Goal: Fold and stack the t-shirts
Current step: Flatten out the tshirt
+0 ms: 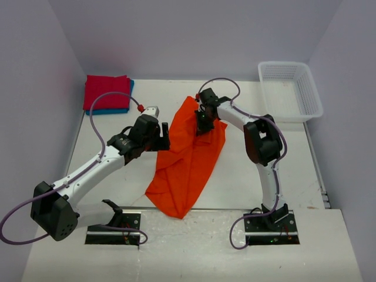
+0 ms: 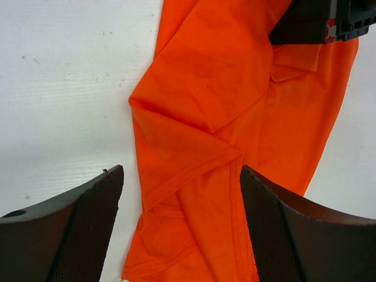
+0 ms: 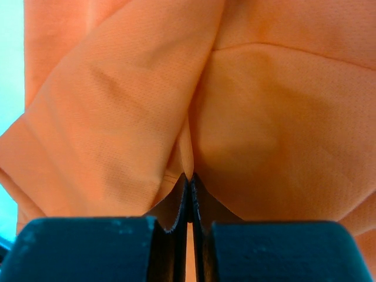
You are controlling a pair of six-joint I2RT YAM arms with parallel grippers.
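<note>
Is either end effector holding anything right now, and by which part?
The right end effector is shut on the orange t-shirt, pinching a fold of cloth near its far end. The left end effector is open over the shirt, holding nothing.

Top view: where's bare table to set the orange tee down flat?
Largest bare patch: right side, between right arm, basket and table edge. Smaller: far gap between red tee and orange tee. Centre crowded: left gripper, right gripper.
</note>
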